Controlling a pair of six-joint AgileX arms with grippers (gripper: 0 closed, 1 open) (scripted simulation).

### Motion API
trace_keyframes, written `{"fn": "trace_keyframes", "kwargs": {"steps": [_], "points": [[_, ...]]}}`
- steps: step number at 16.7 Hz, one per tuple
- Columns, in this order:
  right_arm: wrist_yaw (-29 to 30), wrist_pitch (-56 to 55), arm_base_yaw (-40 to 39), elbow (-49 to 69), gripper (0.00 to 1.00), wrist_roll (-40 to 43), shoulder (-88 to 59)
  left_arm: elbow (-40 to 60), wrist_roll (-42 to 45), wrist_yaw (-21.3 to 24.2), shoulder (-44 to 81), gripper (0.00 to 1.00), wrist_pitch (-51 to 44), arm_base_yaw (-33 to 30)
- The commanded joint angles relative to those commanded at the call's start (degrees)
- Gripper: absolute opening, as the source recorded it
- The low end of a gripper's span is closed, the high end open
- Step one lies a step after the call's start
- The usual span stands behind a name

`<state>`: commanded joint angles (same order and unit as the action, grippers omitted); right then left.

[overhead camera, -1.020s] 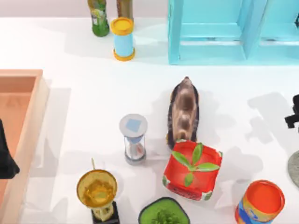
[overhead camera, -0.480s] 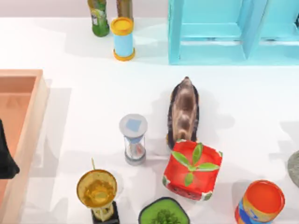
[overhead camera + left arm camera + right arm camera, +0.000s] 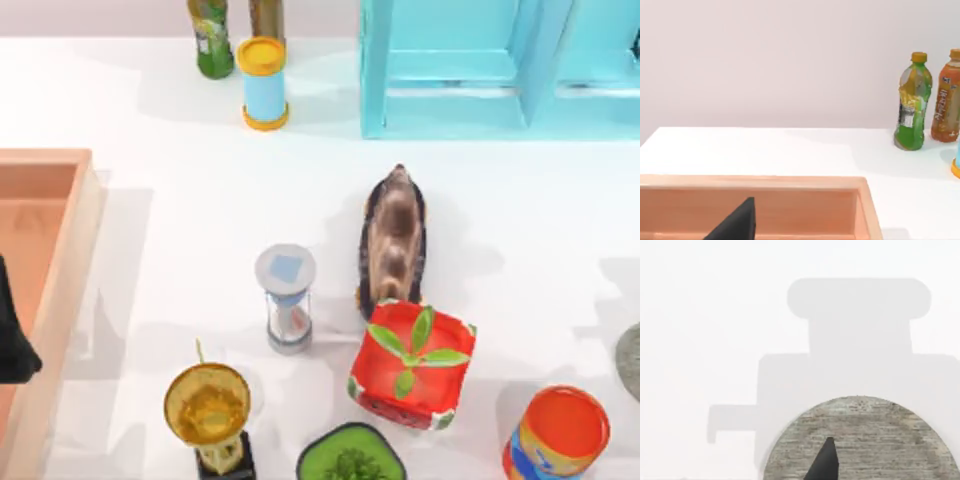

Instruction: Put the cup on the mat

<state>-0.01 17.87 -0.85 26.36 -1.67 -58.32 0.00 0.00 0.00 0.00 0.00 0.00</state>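
Not started: your cup (image 3: 392, 240) sits at the front right, fairly near the bare mat (image 3: 875, 440) under the right gripper (image 3: 824, 465); left gripper (image 3: 737, 222) parked over the wooden tray (image 3: 790, 182); whether either grips, cannot tell.

Mat (image 3: 631, 360) cut off by right edge of top view; only a rounded sliver visible. Green dish (image 3: 350, 455), trophy base and orange-topped cup (image 3: 556, 436) cropped at bottom edge.

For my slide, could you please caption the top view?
Cluttered table: the cup stands to the right of a red planter; the mat peeks in at right.
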Motion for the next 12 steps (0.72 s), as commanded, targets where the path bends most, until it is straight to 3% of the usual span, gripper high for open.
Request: {"fn": "trace_keyframes", "kwargs": {"steps": [12], "points": [[0.2,-17.7,0.0,-4.8,0.00,-0.3,-12.1,0.0,0.0,0.0,0.0,1.00,0.0,0.0]]}}
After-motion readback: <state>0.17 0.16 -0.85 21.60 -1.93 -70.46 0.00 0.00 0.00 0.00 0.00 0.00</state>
